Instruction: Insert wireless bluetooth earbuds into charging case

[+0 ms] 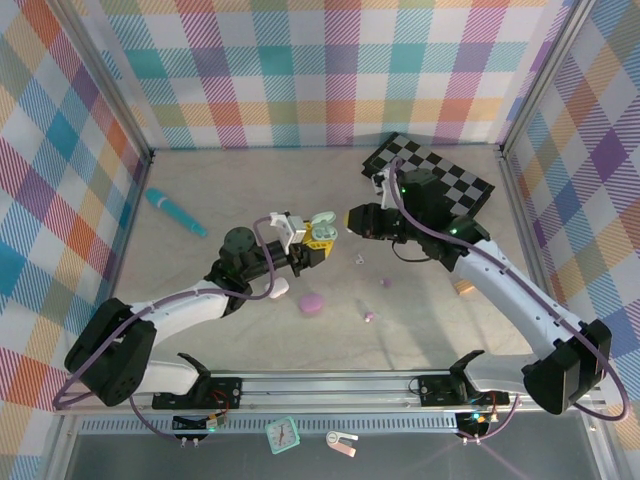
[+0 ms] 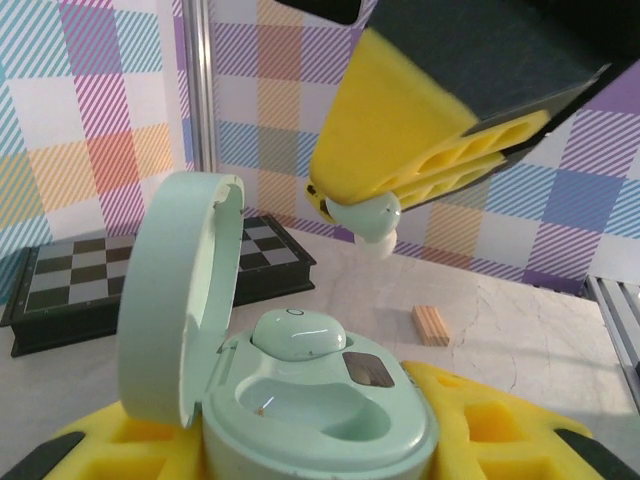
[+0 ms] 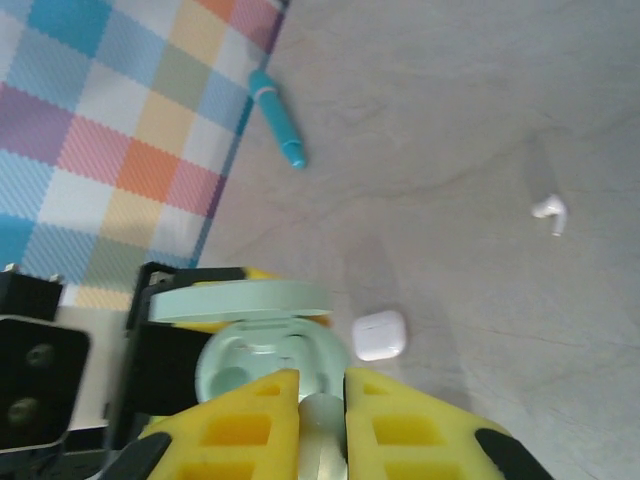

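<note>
Left gripper [image 1: 318, 238]: clamped on open mint charging case [image 2: 330, 420].
Right gripper [image 3: 322, 400]: pinching mint earbud [image 2: 368, 220] above it.
Risk: a tilted bud likely misses the socket [image 2: 300, 405].

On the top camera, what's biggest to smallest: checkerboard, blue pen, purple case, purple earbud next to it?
1. checkerboard
2. blue pen, longer but thinner than the case
3. purple case
4. purple earbud

You can count three cases: mint case [image 2: 320, 450], white case [image 3: 380, 334], lilac case [image 1: 312, 303]; five buds: mint bud [image 2: 297, 335], second mint bud [image 2: 365, 215], three loose buds [image 1: 358, 259], one white, two pinkish; one pen [image 1: 175, 212]; one checkerboard [image 1: 440, 178]; one block [image 1: 462, 287]; one clock [image 1: 283, 434].
</note>
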